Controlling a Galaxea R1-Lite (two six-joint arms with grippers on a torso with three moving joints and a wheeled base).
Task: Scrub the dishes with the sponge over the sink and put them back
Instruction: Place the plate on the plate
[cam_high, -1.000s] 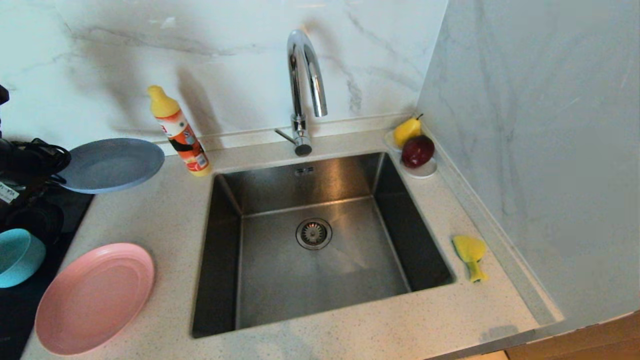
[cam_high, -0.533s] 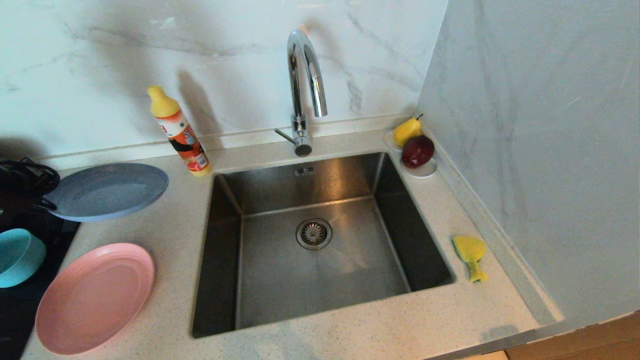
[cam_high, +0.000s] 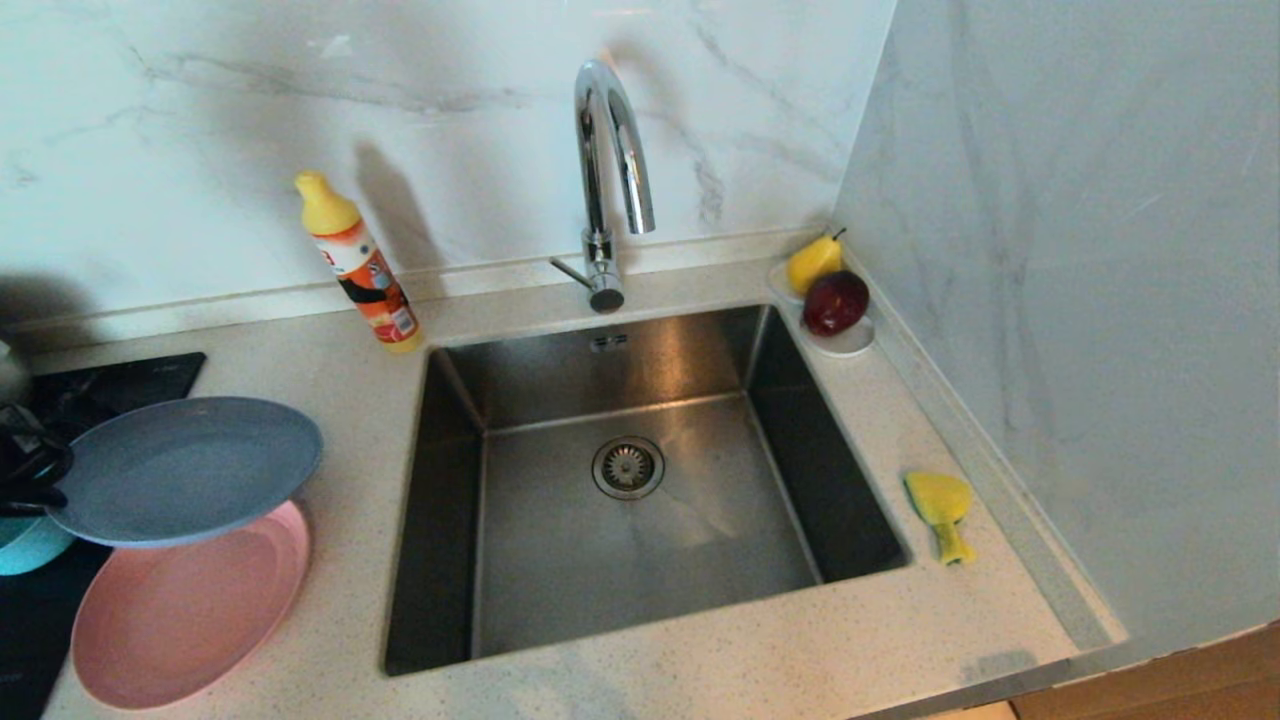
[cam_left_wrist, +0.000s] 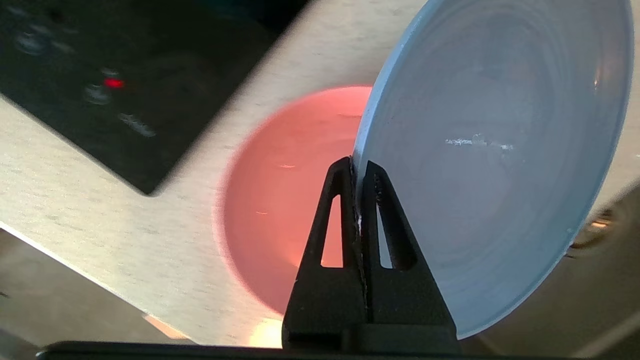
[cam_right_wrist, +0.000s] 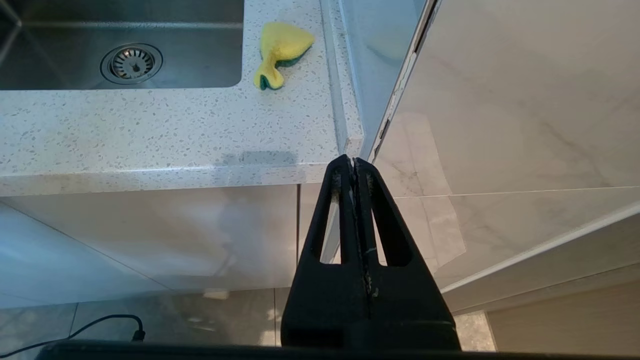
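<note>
Countertop (cam_high: 330, 420): blue plate (cam_high: 185, 470) lower, over pink plate (cam_high: 190, 610)

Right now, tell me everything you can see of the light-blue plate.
The light-blue plate is round, matte and shallow, with faint concentric rings and a few small whitish marks on its inner face. The left gripper is shut on its rim, holding it roughly level above the pink plate, left of the sink. Whether the two plates touch is unclear.
</note>
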